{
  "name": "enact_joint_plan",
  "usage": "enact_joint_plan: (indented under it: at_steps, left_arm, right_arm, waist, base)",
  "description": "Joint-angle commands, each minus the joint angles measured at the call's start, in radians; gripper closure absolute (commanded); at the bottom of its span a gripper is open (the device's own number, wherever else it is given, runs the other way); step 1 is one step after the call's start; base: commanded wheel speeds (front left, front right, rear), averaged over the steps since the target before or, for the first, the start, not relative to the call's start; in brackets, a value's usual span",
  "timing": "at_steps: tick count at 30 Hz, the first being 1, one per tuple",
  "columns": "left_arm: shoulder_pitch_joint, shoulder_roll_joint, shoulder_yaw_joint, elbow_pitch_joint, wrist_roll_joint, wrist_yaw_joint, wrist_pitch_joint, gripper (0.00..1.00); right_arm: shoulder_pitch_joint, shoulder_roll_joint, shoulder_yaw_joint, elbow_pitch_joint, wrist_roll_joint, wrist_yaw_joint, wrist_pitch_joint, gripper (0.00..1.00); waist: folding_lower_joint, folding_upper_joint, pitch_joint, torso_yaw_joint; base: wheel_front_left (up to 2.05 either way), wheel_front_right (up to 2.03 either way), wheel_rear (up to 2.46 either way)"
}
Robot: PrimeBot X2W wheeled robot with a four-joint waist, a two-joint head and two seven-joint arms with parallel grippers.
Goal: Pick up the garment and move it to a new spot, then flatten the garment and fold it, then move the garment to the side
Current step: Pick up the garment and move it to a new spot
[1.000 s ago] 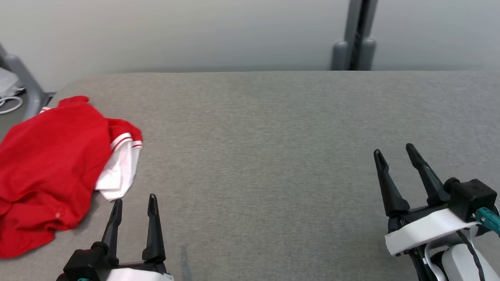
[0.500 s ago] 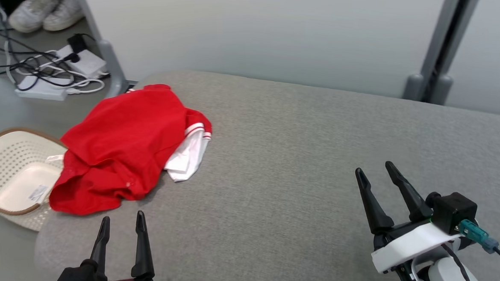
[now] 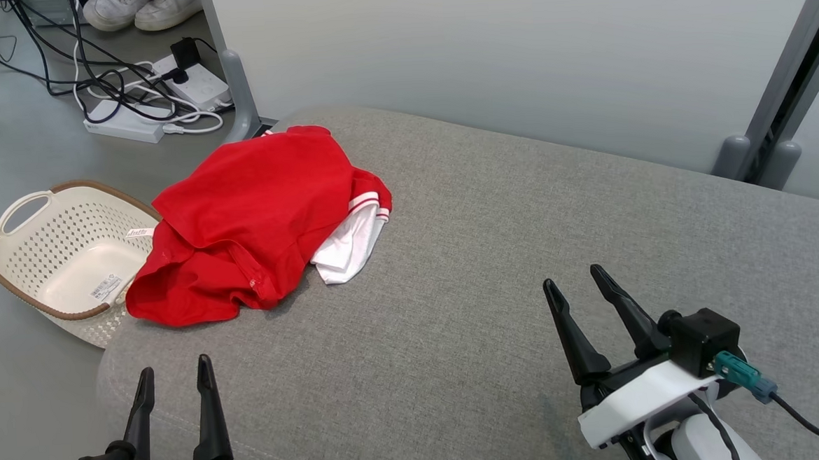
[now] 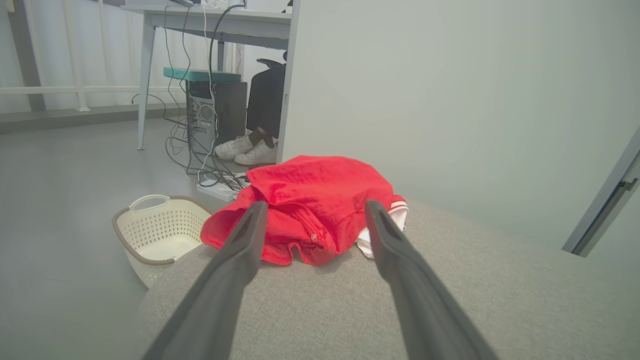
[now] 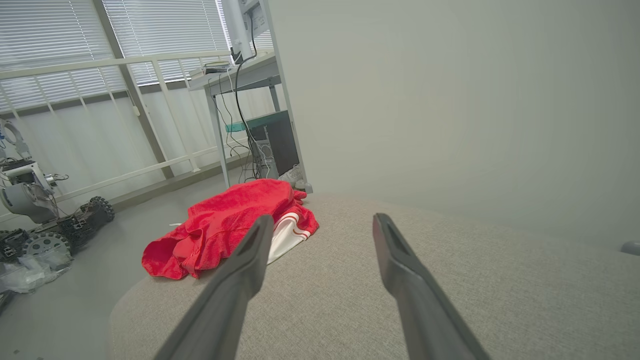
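Garment point(image 3: 240, 218) crumpled, left gripper point(image 3: 175, 364) base cropped

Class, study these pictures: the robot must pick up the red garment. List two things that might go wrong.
1. The red garment lies bunched at the rounded corner of the grey table, beside the basket on the floor; a dragging grasp might pull it off the edge.
2. Its white part is tucked beneath red folds, so the left gripper may pinch only one layer and lift it unevenly.
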Motion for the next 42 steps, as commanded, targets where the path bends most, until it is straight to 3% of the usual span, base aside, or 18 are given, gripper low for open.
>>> enact_joint_plan:
  at_steps: [1, 19, 31, 36, 42]
  left_arm:
    - [0.001, 0.004, 0.000, -0.006, -0.006, 0.007, -0.003, 0.00]
    - [-0.008, 0.004, 0.005, -0.007, -0.014, 0.012, -0.003, 0.00]
    - [-0.081, 0.004, -0.019, 0.036, -0.038, -0.019, -0.003, 0.00]
    - [-0.184, 0.003, 0.008, 0.064, -0.032, -0.053, -0.003, 0.00]
    - [-0.375, 0.030, 0.065, 0.119, 0.034, -0.130, -0.002, 0.00]
  right_arm:
    - [-0.012, -0.006, 0.004, 0.004, 0.002, 0.001, -0.002, 0.00]
    - [-0.007, -0.006, -0.005, 0.016, 0.009, 0.001, -0.002, 0.00]
    - [-0.011, -0.007, -0.071, -0.023, -0.061, 0.001, -0.002, 0.00]
    - [-0.047, -0.013, -0.089, -0.049, -0.115, 0.001, -0.002, 0.00]
    - [-0.109, -0.030, -0.085, -0.073, -0.149, 0.001, -0.002, 0.00]
  waist:
    - [0.0000, 0.0000, 0.002, 0.002]
    - [0.0000, 0.0000, -0.002, -0.010]
    - [0.0000, 0.0000, 0.085, -0.007]
    - [0.0000, 0.0000, 0.189, -0.032]
    - [0.0000, 0.0000, 0.307, -0.068]
  base:
    - [0.00, 0.00, 0.00]
    - [0.00, 0.00, 0.00]
    - [0.00, 0.00, 0.00]
    - [0.00, 0.00, 0.00]
    - [0.00, 0.00, 0.00]
